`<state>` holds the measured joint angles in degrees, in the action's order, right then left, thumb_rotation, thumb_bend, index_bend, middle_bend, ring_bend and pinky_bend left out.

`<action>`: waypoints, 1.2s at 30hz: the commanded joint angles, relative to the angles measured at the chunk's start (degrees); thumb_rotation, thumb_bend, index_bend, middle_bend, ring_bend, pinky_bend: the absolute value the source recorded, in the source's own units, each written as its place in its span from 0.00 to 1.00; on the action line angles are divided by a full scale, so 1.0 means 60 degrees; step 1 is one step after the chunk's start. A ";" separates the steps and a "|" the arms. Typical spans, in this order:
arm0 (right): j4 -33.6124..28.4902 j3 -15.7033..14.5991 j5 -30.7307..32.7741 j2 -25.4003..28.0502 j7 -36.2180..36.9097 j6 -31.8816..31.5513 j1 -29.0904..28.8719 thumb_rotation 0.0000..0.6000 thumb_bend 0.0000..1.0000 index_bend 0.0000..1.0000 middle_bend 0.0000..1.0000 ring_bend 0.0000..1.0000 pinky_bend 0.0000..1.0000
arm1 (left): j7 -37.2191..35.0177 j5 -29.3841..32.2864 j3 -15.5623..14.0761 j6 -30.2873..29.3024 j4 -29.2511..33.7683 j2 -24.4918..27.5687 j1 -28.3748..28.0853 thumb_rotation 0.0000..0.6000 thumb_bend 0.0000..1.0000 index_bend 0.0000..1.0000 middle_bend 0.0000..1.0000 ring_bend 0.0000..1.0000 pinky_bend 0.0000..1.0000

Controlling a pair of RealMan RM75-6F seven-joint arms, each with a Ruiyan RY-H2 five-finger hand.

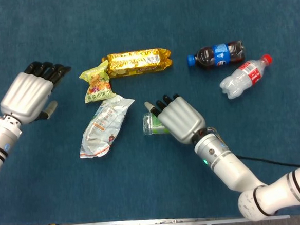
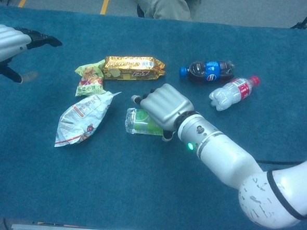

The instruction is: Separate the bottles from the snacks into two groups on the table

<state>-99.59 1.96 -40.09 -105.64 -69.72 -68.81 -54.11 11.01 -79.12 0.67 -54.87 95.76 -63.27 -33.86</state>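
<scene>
A green-labelled bottle (image 1: 152, 123) (image 2: 141, 122) lies flat mid-table. My right hand (image 1: 179, 119) (image 2: 164, 106) covers its right end with the fingers curled over it, gripping it. At the back right a dark cola bottle (image 1: 218, 53) (image 2: 208, 70) and a clear red-capped bottle (image 1: 245, 76) (image 2: 230, 92) lie side by side. A gold snack pack (image 1: 137, 62) (image 2: 134, 67), a small yellow-green bag (image 1: 97, 84) (image 2: 90, 80) and a white bag (image 1: 104, 127) (image 2: 83, 118) lie left of centre. My left hand (image 1: 27, 92) (image 2: 7, 41) hovers far left, holding nothing, fingers apart.
Blue cloth (image 1: 52, 191) covers the whole table. The white bag's corner lies close to the green bottle's left end. A person's legs (image 2: 168, 4) show beyond the far edge. A black cable (image 1: 272, 161) trails on the cloth by my right forearm.
</scene>
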 commanded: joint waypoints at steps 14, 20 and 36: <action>0.0105 -0.0169 -0.0194 0.0591 0.0689 0.0391 0.0120 1.00 0.21 0.46 0.45 0.47 0.70 | -0.0125 -0.0105 0.0023 -0.0008 -0.0028 -0.0023 0.0028 1.00 0.40 0.08 0.13 0.11 0.14; -0.0395 -0.0608 -0.0748 0.1650 0.1203 0.0520 0.0361 1.00 0.21 0.47 0.46 0.48 0.71 | -0.0121 -0.0085 0.0023 0.0054 -0.0069 -0.0055 0.0017 1.00 0.40 0.08 0.13 0.11 0.14; -0.1195 -0.1878 -0.2711 0.4046 0.2768 0.0790 0.1257 1.00 0.22 0.47 0.46 0.48 0.71 | 0.0146 0.0019 0.0045 0.0297 -0.0073 -0.0259 -0.0128 1.00 0.40 0.08 0.13 0.11 0.14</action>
<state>-106.49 -8.69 -55.38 -82.17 -53.83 -64.28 -47.17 11.84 -79.04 0.92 -53.10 95.29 -64.80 -34.60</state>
